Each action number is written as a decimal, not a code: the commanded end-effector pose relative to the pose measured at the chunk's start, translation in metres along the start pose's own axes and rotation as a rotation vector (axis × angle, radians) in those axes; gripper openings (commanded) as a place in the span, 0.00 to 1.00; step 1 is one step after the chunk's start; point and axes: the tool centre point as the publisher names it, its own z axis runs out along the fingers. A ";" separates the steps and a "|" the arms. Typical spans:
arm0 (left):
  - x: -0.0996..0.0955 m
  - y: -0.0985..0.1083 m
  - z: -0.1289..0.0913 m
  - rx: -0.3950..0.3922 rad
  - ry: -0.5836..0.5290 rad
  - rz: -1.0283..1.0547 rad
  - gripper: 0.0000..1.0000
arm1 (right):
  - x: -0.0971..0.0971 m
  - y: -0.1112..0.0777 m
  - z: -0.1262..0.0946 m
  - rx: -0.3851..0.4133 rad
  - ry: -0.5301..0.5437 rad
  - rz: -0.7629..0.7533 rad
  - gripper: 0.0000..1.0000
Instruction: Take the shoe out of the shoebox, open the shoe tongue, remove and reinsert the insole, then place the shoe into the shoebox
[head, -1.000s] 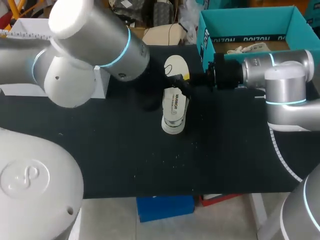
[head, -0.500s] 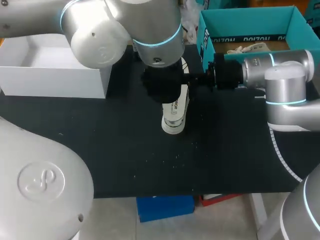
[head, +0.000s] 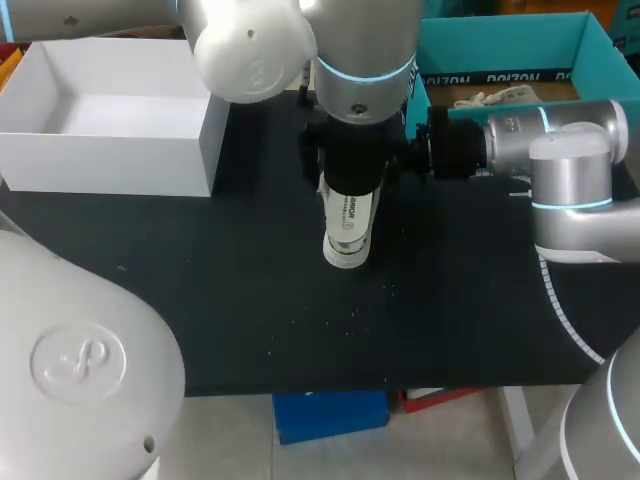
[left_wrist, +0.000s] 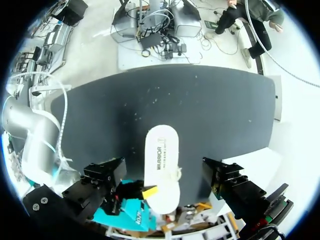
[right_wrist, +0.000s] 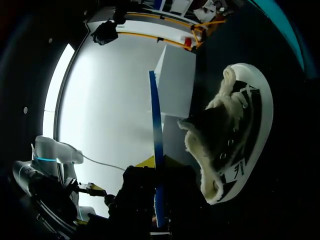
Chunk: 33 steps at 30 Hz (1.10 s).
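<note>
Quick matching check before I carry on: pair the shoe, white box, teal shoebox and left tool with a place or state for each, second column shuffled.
Things:
1. shoe
2. white box
3. teal shoebox
4. left tool

Places or states:
A. far right
B. open, fingers either side of the shoe
C. middle of the black table, outside both boxes
D. far left

Pairs: 1-C, 2-D, 3-A, 4-B.

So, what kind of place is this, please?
Probably a robot lab bench for practice tasks: a left arm and a right arm hang over a black table that holds a shoe, a white box and a teal box.
</note>
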 end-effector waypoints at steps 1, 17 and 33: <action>0.007 0.015 0.004 0.011 -0.027 0.010 1.00 | -0.001 0.001 0.001 0.002 0.000 0.001 0.00; 0.017 0.090 0.013 -0.017 -0.066 0.025 1.00 | -0.001 0.001 0.001 0.002 0.000 0.001 0.00; 0.012 0.168 0.026 -0.052 -0.078 -0.001 1.00 | -0.001 0.001 0.001 0.002 0.000 0.001 0.00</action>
